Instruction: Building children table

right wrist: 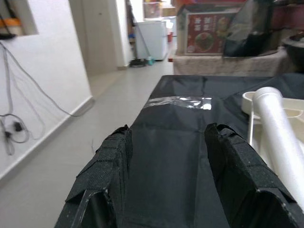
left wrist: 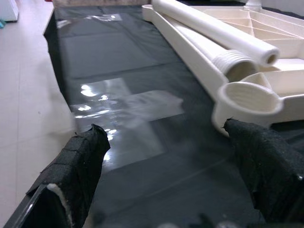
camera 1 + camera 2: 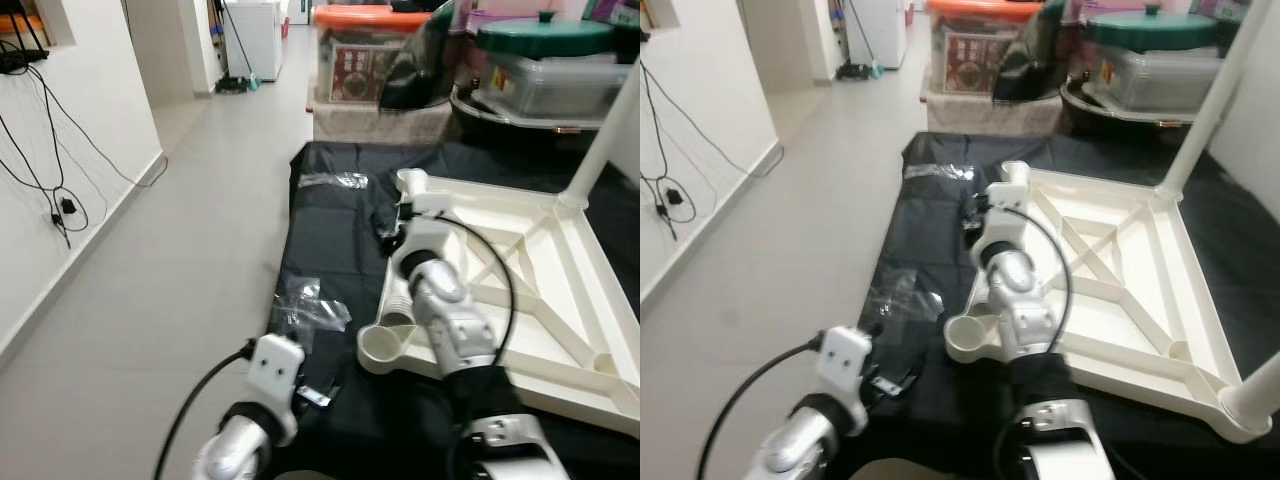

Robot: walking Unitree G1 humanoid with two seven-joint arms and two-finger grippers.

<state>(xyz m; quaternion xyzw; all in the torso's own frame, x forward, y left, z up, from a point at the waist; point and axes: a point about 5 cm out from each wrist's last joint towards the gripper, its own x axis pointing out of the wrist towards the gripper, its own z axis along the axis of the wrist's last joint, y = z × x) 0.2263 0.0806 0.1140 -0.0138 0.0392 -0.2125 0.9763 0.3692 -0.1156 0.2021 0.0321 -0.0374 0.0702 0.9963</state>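
Tabletop lies upside-down; right end effector, fingers spread, extends along its edge.

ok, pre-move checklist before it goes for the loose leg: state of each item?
1. Table top lying upside down on the black sheet: ok.
2. Near corner socket free of a leg: ok.
3. Loose leg lying along the frame's edge, threaded end by that socket: ok.
4. Left pincer open, holding nothing: ok.
5. Right pincer open, holding nothing, beside the leg: ok.
6. Clear tape strips stuck on the sheet near the left arm's path: ok.
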